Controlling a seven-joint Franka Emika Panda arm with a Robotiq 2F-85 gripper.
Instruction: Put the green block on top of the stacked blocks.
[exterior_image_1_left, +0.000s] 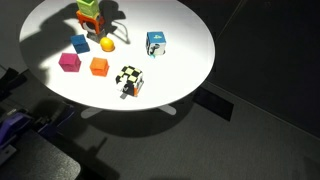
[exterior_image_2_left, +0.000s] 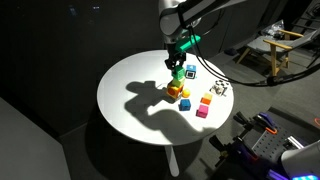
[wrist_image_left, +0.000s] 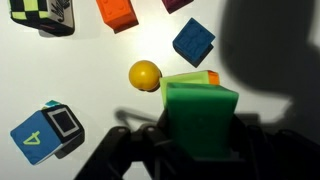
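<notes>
My gripper (wrist_image_left: 200, 150) is shut on the green block (wrist_image_left: 200, 118), which fills the lower middle of the wrist view. Right under it, the lime-green and orange top of the stacked blocks (wrist_image_left: 190, 78) peeks out. In an exterior view my gripper (exterior_image_2_left: 178, 60) hangs over the stacked blocks (exterior_image_2_left: 175, 90) near the table's middle, with the green block (exterior_image_2_left: 178, 72) just above the column. In an exterior view the stacked blocks (exterior_image_1_left: 88, 18) stand at the table's far edge; the gripper is cut off by the top of that frame.
On the white round table (exterior_image_1_left: 180, 75) lie a yellow ball (wrist_image_left: 145, 75), a blue cube (wrist_image_left: 193, 41), an orange cube (wrist_image_left: 117, 10), a magenta cube (exterior_image_1_left: 69, 62), a black-and-white checkered cube (exterior_image_1_left: 129, 78) and a blue-and-white numbered cube (wrist_image_left: 45, 130).
</notes>
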